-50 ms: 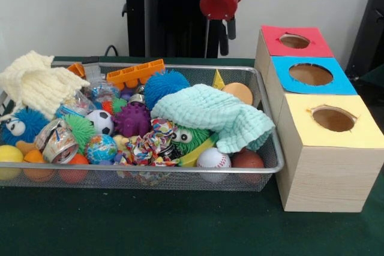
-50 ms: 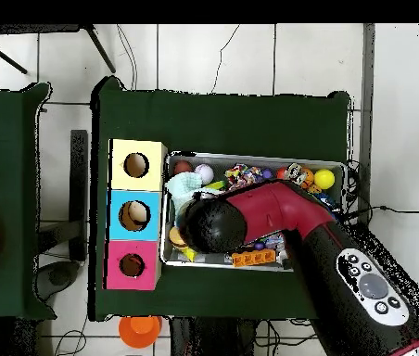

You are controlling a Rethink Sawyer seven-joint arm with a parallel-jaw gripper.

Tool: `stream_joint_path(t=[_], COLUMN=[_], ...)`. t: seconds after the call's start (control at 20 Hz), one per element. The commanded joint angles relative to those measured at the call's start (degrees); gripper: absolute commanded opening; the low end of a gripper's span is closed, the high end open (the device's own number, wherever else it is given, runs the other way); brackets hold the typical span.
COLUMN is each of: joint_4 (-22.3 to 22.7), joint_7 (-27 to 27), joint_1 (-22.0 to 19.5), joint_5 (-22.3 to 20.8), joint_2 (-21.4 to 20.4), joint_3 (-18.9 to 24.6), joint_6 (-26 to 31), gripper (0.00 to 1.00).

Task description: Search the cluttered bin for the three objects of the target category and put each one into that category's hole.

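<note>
The gripper (image 1: 227, 33) hangs above the back edge of the wire bin (image 1: 273, 166), its dark tips showing under the red wrist; whether it is wide or narrow cannot be told, and nothing shows in it. Seen from overhead, the arm (image 2: 287, 215) reaches across the bin and hides its middle.

Straight below and in front of the gripper, inside the bin, lies a mint green cloth (image 1: 213, 115), draped over a green fuzzy toy with eyes (image 1: 187, 136). Behind the cloth sit an orange ball (image 1: 240, 92) and a blue spiky ball (image 1: 165, 86). In front of it, against the bin's near wall, are a baseball (image 1: 213, 157) and a brown ball (image 1: 248, 159). Farther along the bin from the cloth are a purple knobbly ball (image 1: 132, 120), a small soccer ball (image 1: 101, 122), an orange toy block (image 1: 135, 74) and a cream knitted cloth (image 1: 36, 82) over the far corner.

Beside the bin, just apart from the end nearest the mint cloth, stands a row of wooden boxes, each with a round hole on top: a red box (image 1: 294, 41), a blue box (image 1: 311, 75) and a yellow box (image 1: 331, 121).
</note>
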Motion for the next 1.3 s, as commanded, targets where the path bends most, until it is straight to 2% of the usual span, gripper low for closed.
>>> stream_joint_path(t=[0.05,0.4,0.7,1.1,1.3], joint_4=[-4.35,-7.42,-9.42,-8.62,-10.59], joint_7=[-5.01,-8.35,-6.07,-7.03,-7.64], joint_1=[-4.45,-6.82,-5.75,-6.76,-6.21], joint_5=[-3.69,-8.69,-11.90,-12.98,-14.40], joint_2=[5.67,9.06,10.43,9.91,11.21], joint_3=[-0.54,-0.57,-1.19,0.70,0.01], joint_6=[-2.26,-3.04,-2.83,-2.39,-1.85], gripper=[1.00,1.00,1.00,1.00,1.00])
